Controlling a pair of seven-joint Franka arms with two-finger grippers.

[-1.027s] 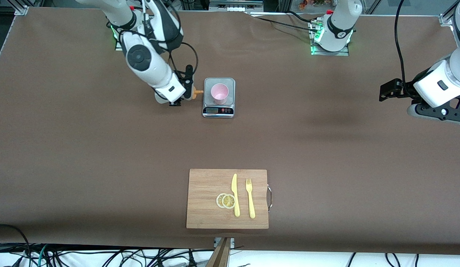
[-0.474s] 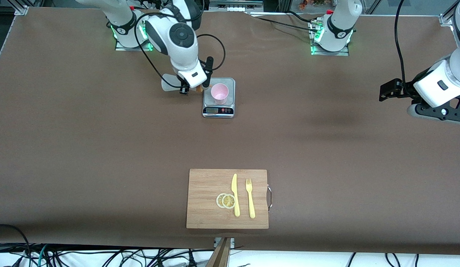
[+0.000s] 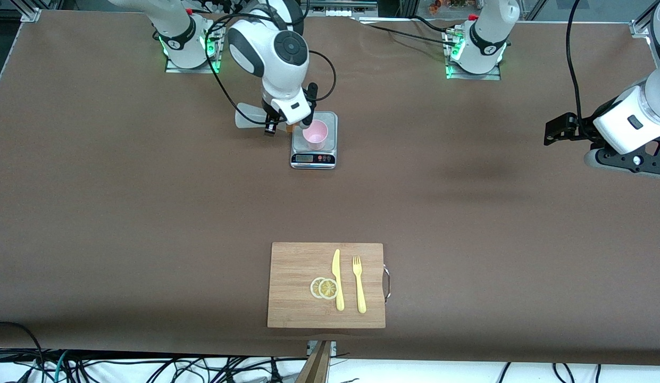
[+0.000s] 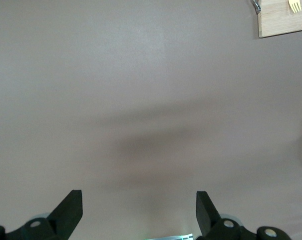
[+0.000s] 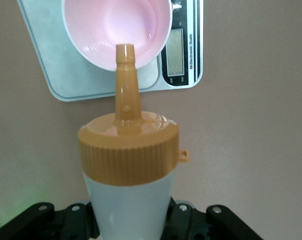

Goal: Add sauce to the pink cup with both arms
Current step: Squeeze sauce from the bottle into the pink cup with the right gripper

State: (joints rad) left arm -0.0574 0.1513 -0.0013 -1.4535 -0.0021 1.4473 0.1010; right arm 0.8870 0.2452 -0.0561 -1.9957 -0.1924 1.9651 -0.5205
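Two sets of jaws are under review, taken from the right arm's end of the table to the left arm's.

My right gripper (image 3: 276, 126) is clamped on the small translucent whitish squeeze bottle with the orange nozzle cap (image 5: 127, 165). A second ago I held it over bare table beside the scale; I have since swung toward the grey digital kitchen scale (image 3: 314, 154) and tipped the bottle nearly level. The right wrist view shows the nozzle tip at the rim of the small pale pink translucent plastic cup (image 3: 315, 134), which stands upright on the scale's platform.

Finding: the approach is all but complete. No sauce is visible in the cup; squeezing looks to be the next step.

Risk: the nozzle tip is barely past the rim, so a first spurt could land on the platform.

My left gripper (image 4: 139, 212) waits over bare table at the left arm's end, jaws wide apart, unmoved.
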